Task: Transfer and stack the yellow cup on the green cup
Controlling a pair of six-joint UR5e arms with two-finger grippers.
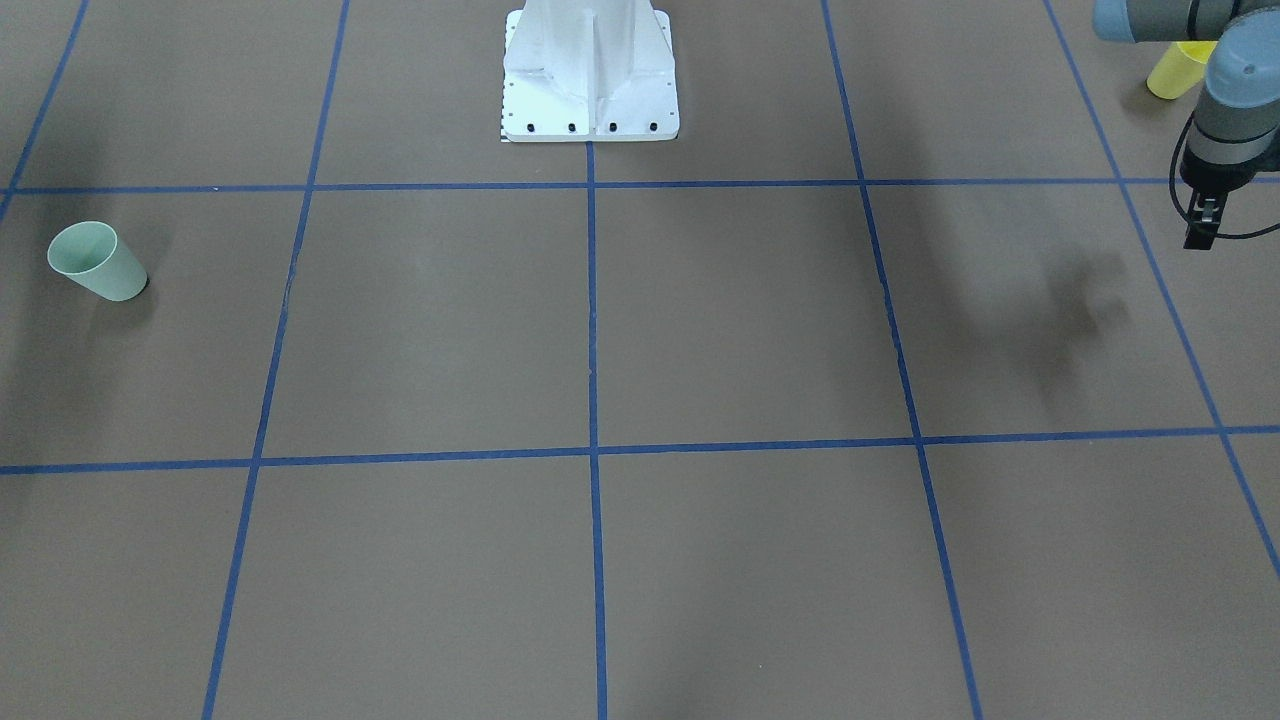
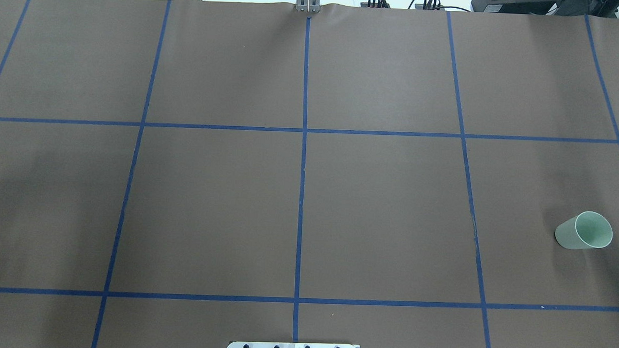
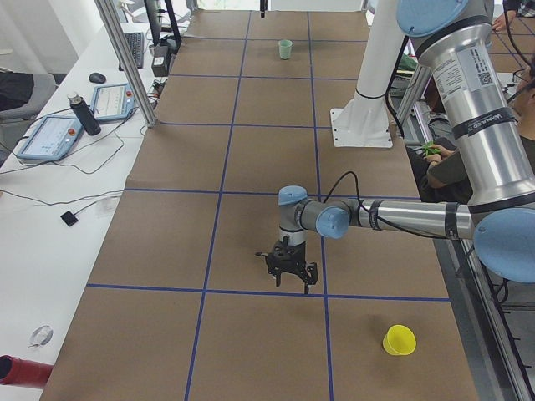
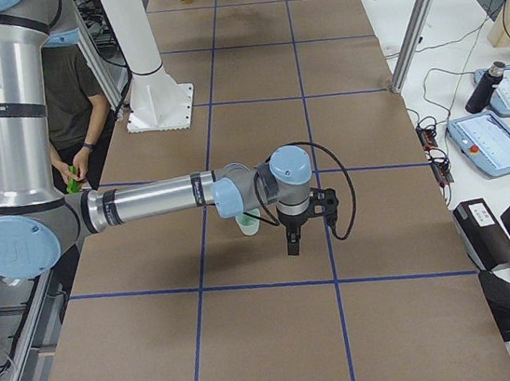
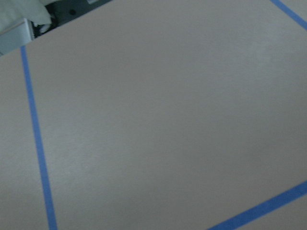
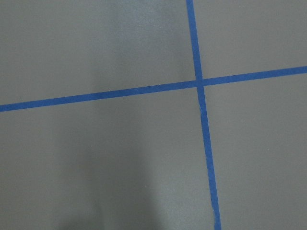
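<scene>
The yellow cup stands upright near the robot's side of the table, partly hidden behind my left arm; it also shows in the exterior left view. The green cup stands upright at the other end, also in the overhead view. My left gripper hangs above the table, well apart from the yellow cup; in the exterior left view its fingers are spread and empty. My right gripper hovers just beside the green cup; it is open. Both wrist views show paper and tape, the left one also the table's edge and some metal hardware.
The white robot base stands at the table's middle on the robot's side. Blue tape lines grid the brown paper. A desk with tablets and a bottle borders the far long edge. A seated person is behind the robot.
</scene>
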